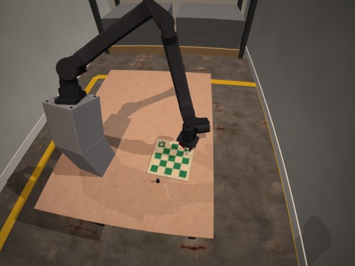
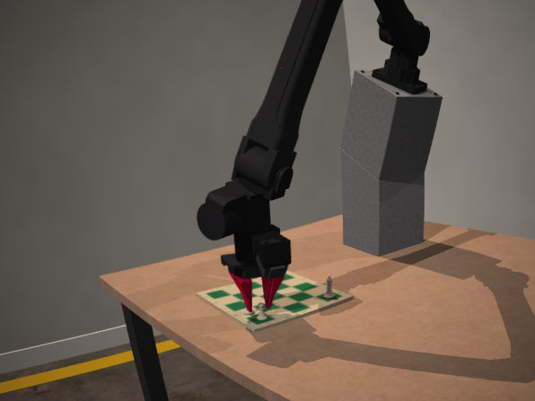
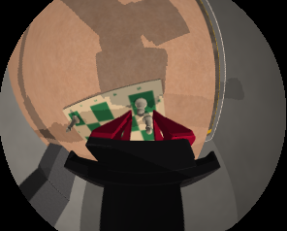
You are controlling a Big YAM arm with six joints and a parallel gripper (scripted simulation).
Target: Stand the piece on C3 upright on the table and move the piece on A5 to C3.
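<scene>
Top view: the arm reaches from its pedestal [image 1: 74, 124] across the table [image 1: 134, 100] to the board [image 1: 167, 170], which lies close to the table edge farthest from the pedestal. The gripper [image 1: 184, 147] hangs over the board corner nearest that edge, right by a white pawn [image 1: 187, 152]. A white bishop [image 1: 161, 143] stands on the corner toward the pedestal. A black piece [image 1: 157, 181] sits off the board on the table, just beside the board's near edge. I cannot tell from here whether it is upright.

Exterior view: the gripper [image 2: 258, 309] points straight down, its red fingers [image 2: 244, 288] parted with the tips low over the board [image 2: 296, 306]. The pawn [image 2: 262, 315] stands upright just in front of them, not between them. I read the hand as partly open and holding nothing. The bishop [image 2: 329, 287] is upright.

Wrist view: the pawn [image 3: 140, 110] shows beyond the finger gap and the bishop [image 3: 74, 120] off to the left. I cannot read the square labels.
</scene>
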